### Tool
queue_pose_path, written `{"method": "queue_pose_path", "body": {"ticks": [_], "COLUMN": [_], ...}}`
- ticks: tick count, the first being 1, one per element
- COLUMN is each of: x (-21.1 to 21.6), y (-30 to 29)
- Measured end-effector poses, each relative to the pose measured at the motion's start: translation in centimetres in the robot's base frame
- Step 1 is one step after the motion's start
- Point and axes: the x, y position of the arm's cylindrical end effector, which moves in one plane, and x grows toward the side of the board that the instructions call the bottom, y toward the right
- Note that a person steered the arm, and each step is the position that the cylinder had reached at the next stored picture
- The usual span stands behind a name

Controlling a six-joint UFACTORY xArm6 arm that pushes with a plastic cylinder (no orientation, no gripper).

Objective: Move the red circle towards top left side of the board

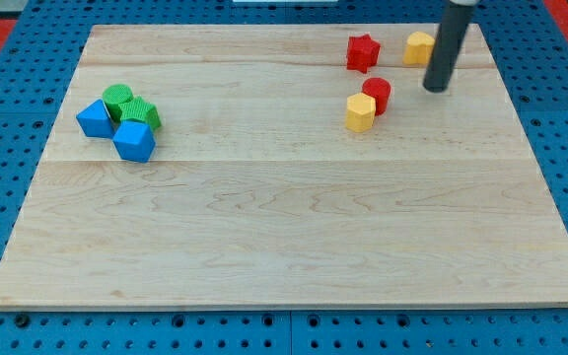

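The red circle (377,94) is a short red cylinder at the view's upper right of the wooden board (284,227). It touches a yellow hexagonal block (360,112) at its lower left. My tip (434,89) is the lower end of the dark rod, a short gap to the right of the red circle and not touching it. A red star block (363,51) lies above the circle. A second yellow block (419,47) sits near the top edge, just left of the rod.
At the view's left stands a tight cluster: two green blocks (117,98) (140,113), a blue block (95,118) and a blue cube (134,141). The board lies on a blue pegboard surface (8,118).
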Motion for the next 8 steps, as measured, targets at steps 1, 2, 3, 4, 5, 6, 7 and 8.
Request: {"method": "queue_pose_path", "body": {"ticks": [1, 2, 3, 4, 5, 6, 7, 8], "x": [0.4, -1.4, -2.9, -1.4, 0.7, 1.5, 1.4, 2.9], "y": [-5.6, -10.2, -13.4, -14.9, -16.2, -17.5, -20.1, -20.3]}}
